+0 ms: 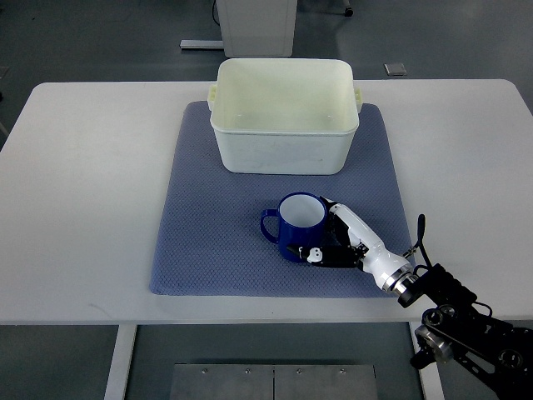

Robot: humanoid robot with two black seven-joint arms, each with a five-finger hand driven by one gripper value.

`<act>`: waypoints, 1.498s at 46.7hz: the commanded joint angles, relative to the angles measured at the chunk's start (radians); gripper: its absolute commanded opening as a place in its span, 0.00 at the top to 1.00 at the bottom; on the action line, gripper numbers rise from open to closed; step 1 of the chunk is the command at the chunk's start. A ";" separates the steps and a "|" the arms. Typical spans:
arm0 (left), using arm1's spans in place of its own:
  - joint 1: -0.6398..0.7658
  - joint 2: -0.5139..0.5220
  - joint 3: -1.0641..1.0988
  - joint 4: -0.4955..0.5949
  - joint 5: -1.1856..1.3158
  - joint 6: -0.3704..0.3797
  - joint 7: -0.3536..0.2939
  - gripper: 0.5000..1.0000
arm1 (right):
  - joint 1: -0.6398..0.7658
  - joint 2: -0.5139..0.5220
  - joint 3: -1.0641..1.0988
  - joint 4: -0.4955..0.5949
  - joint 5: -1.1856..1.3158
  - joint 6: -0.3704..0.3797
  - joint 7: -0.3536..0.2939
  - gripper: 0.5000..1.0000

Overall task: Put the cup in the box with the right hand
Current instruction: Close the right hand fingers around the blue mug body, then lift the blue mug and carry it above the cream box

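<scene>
a lab-like workspace: plain white table (83, 208) on a grey floor (100, 42), with a blue mat (208, 250).

A blue ceramic cup with a white interior (298, 225) stood upright on a blue-grey textured mat (208, 242) covering the white table (83, 208). The white-and-black right hand (346, 246) wrapped its fingers (312, 252) around it. Behind stood a cream plastic box (283, 150).
</scene>
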 commanded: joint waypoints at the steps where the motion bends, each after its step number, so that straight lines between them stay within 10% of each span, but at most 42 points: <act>1: 0.000 0.000 0.000 0.000 0.000 0.000 0.000 0.00 | 0.002 -0.001 0.000 0.001 0.000 0.000 0.002 0.88; 4: 0.000 0.000 0.000 0.000 0.000 0.000 0.000 0.00 | 0.002 -0.004 0.000 0.002 0.000 0.000 0.002 1.00; 70: 0.000 0.000 0.000 0.000 0.000 0.000 0.000 0.00 | 0.016 -0.249 0.245 0.146 0.117 0.025 0.060 1.00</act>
